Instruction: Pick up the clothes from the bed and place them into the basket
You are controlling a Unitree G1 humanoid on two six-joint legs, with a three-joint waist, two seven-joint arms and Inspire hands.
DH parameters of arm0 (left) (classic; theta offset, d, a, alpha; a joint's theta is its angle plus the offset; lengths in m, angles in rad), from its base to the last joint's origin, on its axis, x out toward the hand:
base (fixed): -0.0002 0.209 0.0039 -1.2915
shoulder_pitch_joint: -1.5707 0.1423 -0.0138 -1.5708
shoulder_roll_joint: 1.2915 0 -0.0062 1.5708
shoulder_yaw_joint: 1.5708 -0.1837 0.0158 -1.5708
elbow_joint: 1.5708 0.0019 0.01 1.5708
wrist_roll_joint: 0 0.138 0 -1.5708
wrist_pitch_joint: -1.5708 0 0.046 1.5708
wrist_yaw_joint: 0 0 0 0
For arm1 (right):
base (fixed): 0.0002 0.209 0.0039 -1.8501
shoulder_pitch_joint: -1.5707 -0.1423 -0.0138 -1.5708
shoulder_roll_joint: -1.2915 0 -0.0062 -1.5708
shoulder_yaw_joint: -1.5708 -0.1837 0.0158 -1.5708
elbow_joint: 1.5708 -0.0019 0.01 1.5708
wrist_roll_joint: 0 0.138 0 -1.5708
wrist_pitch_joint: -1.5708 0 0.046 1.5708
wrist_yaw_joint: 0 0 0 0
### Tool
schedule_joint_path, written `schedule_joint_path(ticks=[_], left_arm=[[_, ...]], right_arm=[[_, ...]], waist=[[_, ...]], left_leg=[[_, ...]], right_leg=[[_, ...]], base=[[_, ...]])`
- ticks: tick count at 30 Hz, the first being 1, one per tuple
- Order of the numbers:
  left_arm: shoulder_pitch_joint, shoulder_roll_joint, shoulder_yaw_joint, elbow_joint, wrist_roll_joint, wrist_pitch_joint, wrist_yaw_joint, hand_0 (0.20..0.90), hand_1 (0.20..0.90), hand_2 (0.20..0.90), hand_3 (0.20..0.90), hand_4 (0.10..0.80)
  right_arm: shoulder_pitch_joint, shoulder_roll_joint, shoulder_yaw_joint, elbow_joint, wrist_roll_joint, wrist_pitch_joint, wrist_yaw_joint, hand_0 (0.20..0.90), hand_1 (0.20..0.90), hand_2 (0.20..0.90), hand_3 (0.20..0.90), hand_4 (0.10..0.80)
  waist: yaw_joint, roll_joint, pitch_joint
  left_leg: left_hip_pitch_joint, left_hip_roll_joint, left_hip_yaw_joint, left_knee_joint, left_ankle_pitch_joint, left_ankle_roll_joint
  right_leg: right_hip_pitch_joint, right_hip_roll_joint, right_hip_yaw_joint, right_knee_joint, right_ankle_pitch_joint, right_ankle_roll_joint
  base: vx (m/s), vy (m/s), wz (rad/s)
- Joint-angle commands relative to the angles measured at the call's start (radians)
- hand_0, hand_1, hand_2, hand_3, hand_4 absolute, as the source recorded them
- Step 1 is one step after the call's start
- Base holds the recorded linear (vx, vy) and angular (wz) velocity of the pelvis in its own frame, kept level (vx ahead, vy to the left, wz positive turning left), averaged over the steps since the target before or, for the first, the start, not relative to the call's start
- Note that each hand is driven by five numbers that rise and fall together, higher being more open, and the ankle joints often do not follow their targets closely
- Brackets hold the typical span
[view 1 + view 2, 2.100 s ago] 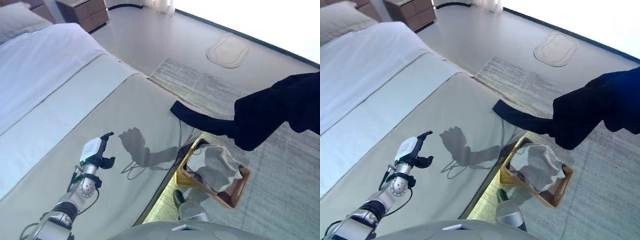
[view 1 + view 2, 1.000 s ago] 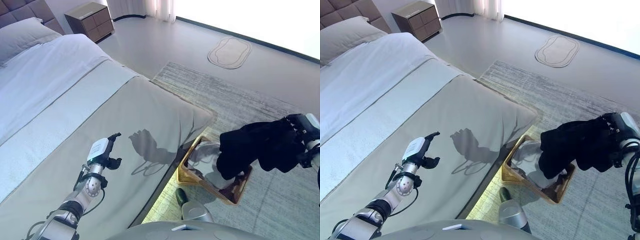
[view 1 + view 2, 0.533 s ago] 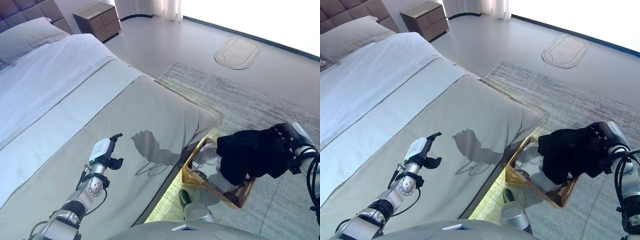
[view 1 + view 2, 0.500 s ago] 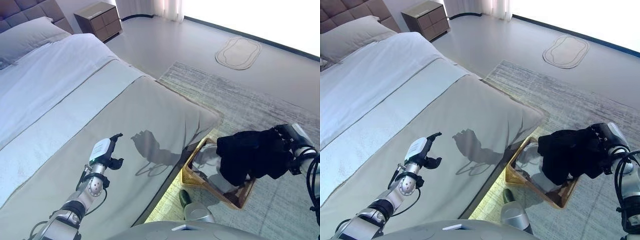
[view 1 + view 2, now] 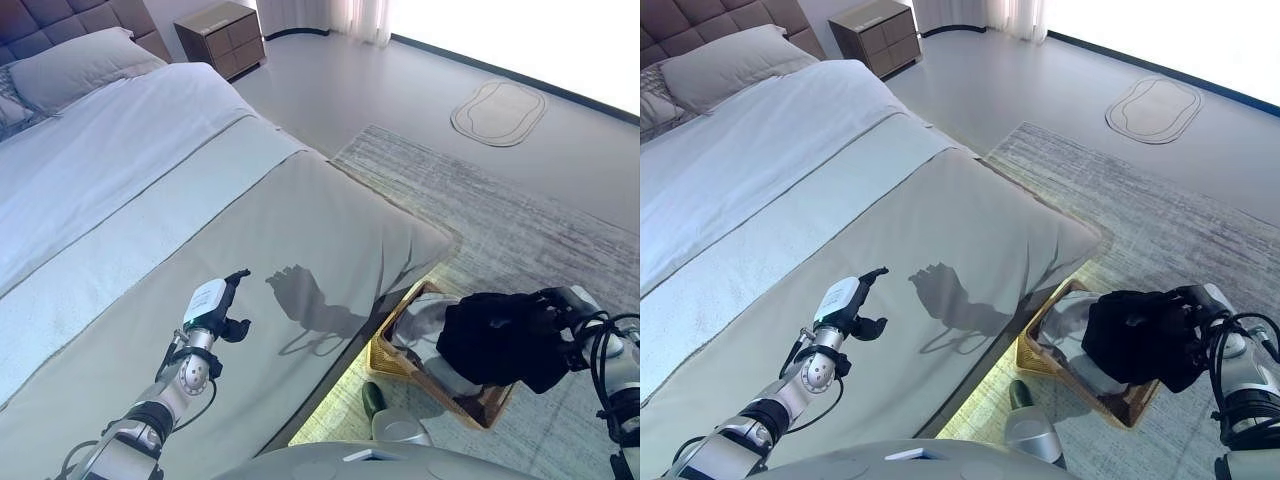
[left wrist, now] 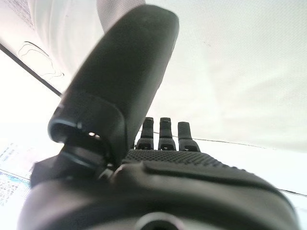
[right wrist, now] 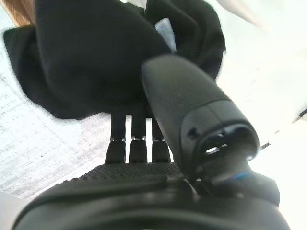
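- So, right hand (image 5: pixel 1212 322) is down at the right side, over the rug (image 5: pixel 520 215), and it's got a bundle of black clothes (image 5: pixel 495 338) in its grip.
- Right wrist view backs that up: the fingers (image 7: pixel 138 129) run straight under the black cloth and the thumb comes in over it, so the fabric is pinched between them.
- That black bundle sits right over the wicker basket (image 5: pixel 385 355), sagging down into the open top. It covers most of the basket's far half. Can't tell if the cloth is already resting on what's inside or just hanging from the hand.
- Inside the basket there's already a light grey garment (image 5: pixel 418 325), showing at the end nearest the bed.
- Basket is on the floor, just beside the foot corner of the bed (image 5: pixel 300 230), partly on the rug.
- Left hand (image 5: pixel 215 305) is hovering over the grey bedspread, well apart from the basket. Fingers are loose and spread, thumb sticking out, nothing in it. Its shadow falls on the cover just beside it.
- Left wrist view agrees: fingers (image 6: pixel 163 132) straight, only plain bedding past them.
- Further up the bed: white sheet, a pillow (image 5: pixel 75 65) by the headboard, and a wooden nightstand (image 5: pixel 220 35) beyond.
- Small pale mat (image 5: pixel 498 98) lies on the floor past the rug.
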Motion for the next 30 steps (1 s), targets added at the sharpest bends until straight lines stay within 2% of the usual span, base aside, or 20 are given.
schedule_joint_path(ticks=[1, 22, 25, 30], left_arm=[[-0.099, 0.053, -0.022, -0.046, -0.035, -0.028, 0.032, 0.900, 0.900, 0.900, 0.900, 0.800], [-0.101, 0.048, -0.035, -0.052, -0.042, -0.020, 0.033, 0.900, 0.900, 0.900, 0.900, 0.800], [-0.097, 0.044, -0.034, -0.057, -0.045, -0.018, 0.029, 0.900, 0.900, 0.900, 0.900, 0.800], [-0.087, 0.020, -0.029, -0.072, -0.051, -0.009, 0.044, 0.900, 0.900, 0.900, 0.900, 0.800]], right_arm=[[-0.134, -0.031, 0.015, 0.039, 0.006, -0.042, -0.035, 0.900, 0.900, 0.900, 0.900, 0.800], [-0.090, 0.023, 0.018, 0.038, 0.046, -0.086, -0.067, 0.900, 0.900, 0.900, 0.900, 0.800], [-0.077, 0.044, 0.013, 0.013, 0.071, -0.114, -0.107, 0.900, 0.900, 0.900, 0.900, 0.800], [-0.025, 0.107, 0.034, -0.059, 0.017, -0.207, -0.215, 0.900, 0.900, 0.900, 0.900, 0.800]], waist=[[0.032, -0.056, -0.044], [0.031, -0.059, -0.039], [0.032, -0.057, -0.037], [0.043, -0.049, -0.022]], left_leg=[[0.002, -0.008, -0.001, 0.069, -0.087, 0.011], [0.011, -0.001, -0.005, 0.062, -0.079, 0.010], [0.008, 0.000, -0.009, 0.061, -0.075, 0.009], [-0.001, -0.002, -0.031, 0.060, -0.068, 0.008]], right_leg=[[-0.024, -0.025, 0.005, 0.117, -0.080, 0.040], [-0.014, -0.024, 0.010, 0.114, -0.077, 0.043], [-0.014, -0.023, 0.009, 0.116, -0.080, 0.043], [-0.007, -0.028, -0.007, 0.124, -0.091, 0.041]], base=[[0.000, 0.000, 0.00], [0.001, -0.001, 0.01], [0.000, 0.000, 0.00], [-0.002, 0.012, 0.04]])
